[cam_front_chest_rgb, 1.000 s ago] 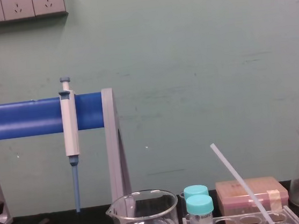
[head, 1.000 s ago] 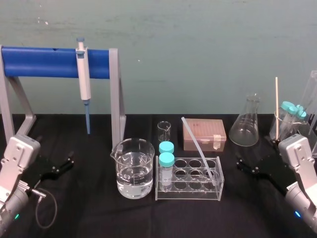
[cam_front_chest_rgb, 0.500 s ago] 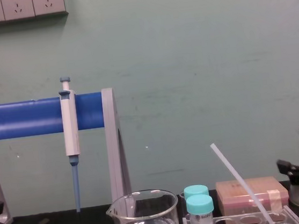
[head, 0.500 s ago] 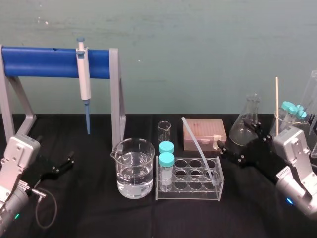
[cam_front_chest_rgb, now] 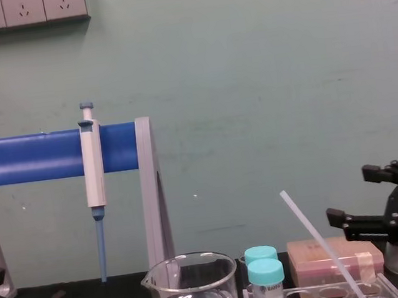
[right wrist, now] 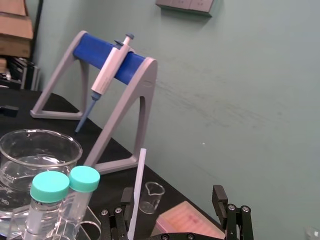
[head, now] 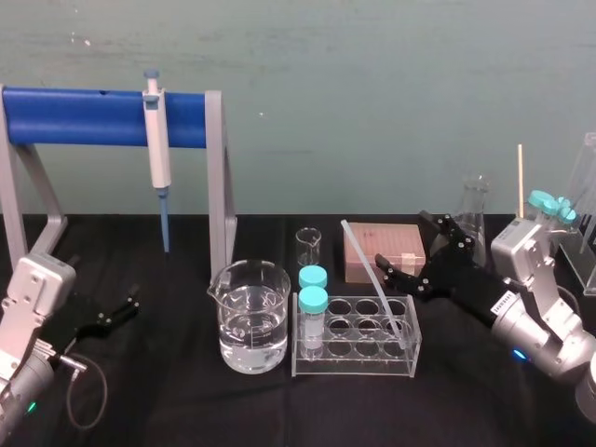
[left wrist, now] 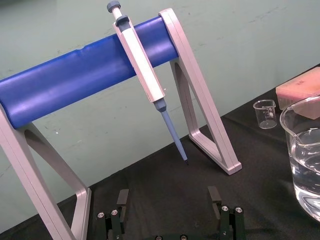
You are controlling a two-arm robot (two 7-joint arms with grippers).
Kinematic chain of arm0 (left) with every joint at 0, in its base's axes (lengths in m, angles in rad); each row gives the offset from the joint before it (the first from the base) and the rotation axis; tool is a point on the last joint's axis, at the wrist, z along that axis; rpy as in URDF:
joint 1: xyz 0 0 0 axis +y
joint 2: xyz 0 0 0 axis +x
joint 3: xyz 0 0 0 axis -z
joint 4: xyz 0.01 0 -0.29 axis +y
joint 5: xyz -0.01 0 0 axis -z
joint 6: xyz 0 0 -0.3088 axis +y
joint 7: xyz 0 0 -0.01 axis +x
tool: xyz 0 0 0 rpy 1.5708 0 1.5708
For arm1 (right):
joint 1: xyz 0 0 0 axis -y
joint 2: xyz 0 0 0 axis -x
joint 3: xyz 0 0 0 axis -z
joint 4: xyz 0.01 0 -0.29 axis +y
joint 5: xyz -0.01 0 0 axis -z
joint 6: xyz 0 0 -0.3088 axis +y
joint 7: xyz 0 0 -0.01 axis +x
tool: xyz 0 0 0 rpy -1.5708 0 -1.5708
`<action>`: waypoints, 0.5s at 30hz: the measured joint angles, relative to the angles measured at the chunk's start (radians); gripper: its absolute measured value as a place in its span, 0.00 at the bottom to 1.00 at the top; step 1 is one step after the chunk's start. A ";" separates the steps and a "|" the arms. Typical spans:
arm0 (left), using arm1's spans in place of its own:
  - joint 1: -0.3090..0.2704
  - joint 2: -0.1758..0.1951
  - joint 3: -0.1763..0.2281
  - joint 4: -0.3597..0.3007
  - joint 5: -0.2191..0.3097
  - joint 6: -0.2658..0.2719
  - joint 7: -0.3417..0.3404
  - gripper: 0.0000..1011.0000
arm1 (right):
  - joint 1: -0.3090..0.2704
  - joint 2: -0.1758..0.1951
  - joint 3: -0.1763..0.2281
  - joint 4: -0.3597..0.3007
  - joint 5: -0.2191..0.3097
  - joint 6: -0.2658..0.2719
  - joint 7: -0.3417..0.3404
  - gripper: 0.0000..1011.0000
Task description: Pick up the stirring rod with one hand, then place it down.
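The stirring rod [head: 372,279] is a thin whitish stick that leans tilted in the clear tube rack [head: 410,358], its top end pointing up and to the left. It also shows in the chest view [cam_front_chest_rgb: 321,244] and the right wrist view [right wrist: 138,190]. My right gripper [head: 402,240] hovers open just right of the rod, above the rack's right end, holding nothing; in its own view [right wrist: 172,195] the rod stands close to one finger [right wrist: 126,196]. My left gripper [head: 110,312] rests open and idle at the table's front left [left wrist: 168,197].
A blue-tipped pipette [head: 156,149] hangs on the blue stand [head: 84,116] at the back left. A water beaker [head: 250,317] and two teal-capped tubes [head: 312,303] sit left of the rod. A small beaker [head: 308,247], pink tip box [head: 382,251] and conical flask [head: 475,209] stand behind.
My right gripper has risen from the front right and swung left, past the flask, until it sits beside the rod with its jaws still wide. The left arm stayed put.
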 joint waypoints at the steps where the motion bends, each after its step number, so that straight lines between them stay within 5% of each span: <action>1: 0.000 0.000 0.000 0.000 0.000 0.000 0.000 0.99 | 0.006 -0.004 -0.001 0.010 0.004 -0.002 0.012 0.99; 15: 0.000 0.000 0.000 0.000 0.000 0.000 0.000 0.99 | 0.126 -0.087 0.001 0.202 0.110 0.000 0.235 0.99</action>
